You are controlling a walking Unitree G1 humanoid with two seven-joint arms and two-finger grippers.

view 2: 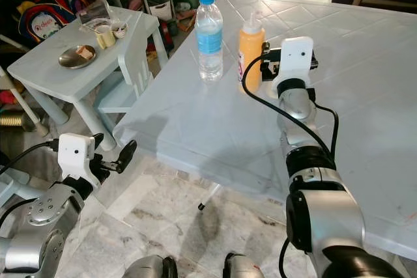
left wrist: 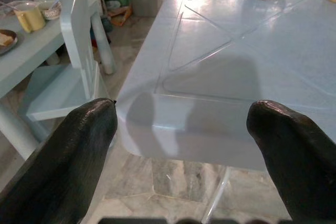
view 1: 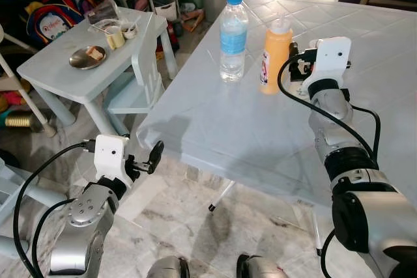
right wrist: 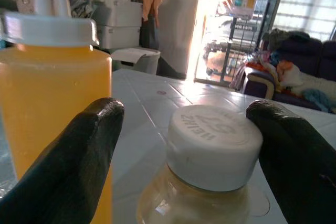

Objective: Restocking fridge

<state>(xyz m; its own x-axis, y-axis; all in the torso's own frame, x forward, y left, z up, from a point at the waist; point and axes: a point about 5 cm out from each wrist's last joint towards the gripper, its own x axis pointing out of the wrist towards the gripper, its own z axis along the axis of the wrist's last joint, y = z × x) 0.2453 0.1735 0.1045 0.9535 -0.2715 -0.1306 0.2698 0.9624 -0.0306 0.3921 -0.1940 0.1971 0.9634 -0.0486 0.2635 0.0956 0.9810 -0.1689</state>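
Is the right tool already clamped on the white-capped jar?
No: in the right wrist view the right tool stands open, its black fingers either side of the white-capped jar with gaps showing.

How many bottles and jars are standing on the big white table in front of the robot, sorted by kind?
Water bottle: 1
Orange squeeze bottle: 1
White-capped jar, between the right gripper's open fingers: 1
Total: 3

pale table (view 1: pixel 260 135) carries a water bottle (view 1: pixel 233 37) beside an orange squeeze bottle (view 1: pixel 275 56) (both upright).
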